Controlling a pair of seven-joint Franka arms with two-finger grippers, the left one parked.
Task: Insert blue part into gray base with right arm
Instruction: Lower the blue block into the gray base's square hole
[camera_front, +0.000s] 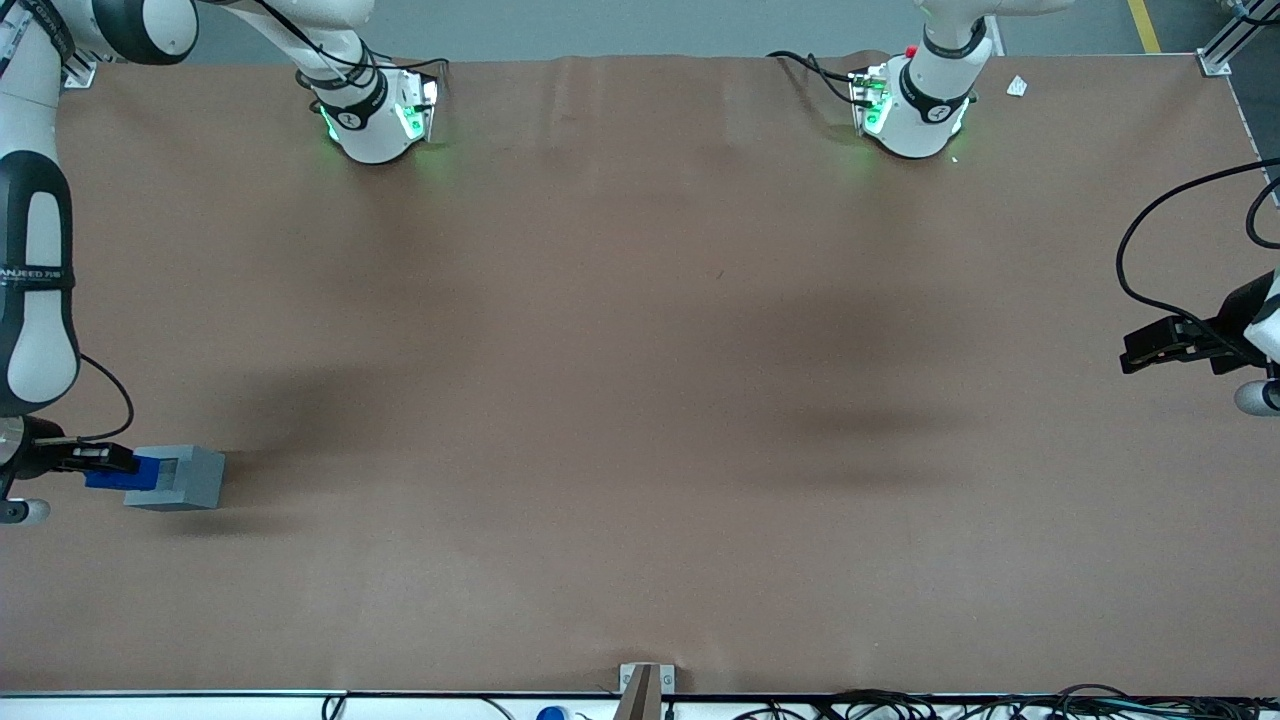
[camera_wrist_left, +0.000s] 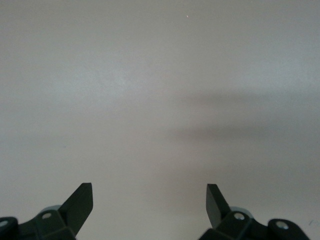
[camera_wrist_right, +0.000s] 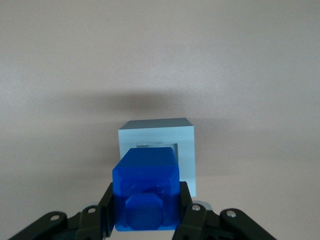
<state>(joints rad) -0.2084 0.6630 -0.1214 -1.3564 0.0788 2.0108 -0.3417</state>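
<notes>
The gray base (camera_front: 180, 478) sits on the brown bench (camera_front: 640, 400) at the working arm's end, close to the bench's side edge there and well away from the edge nearest the front camera. From the base toward the parked arm's end the bench surface runs bare and flat, crossed only by soft shadows, so the open room lies in that direction.

There is one gray base, one blue part (camera_front: 122, 472) and one working right arm (camera_front: 35, 290).

The hand (camera_front: 100, 460) hangs above the gray base, and its two fingers (camera_wrist_right: 192, 217) are closed on the blue part, one pressed to each flank. In the right wrist view the blue part (camera_wrist_right: 146, 189) sits between the fingers, with the gray base (camera_wrist_right: 156, 145) straight ahead of it and its square hole partly hidden by the blue part. In the front view the blue part overlaps the base's edge nearest the hand; whether it touches the base cannot be told.
</notes>
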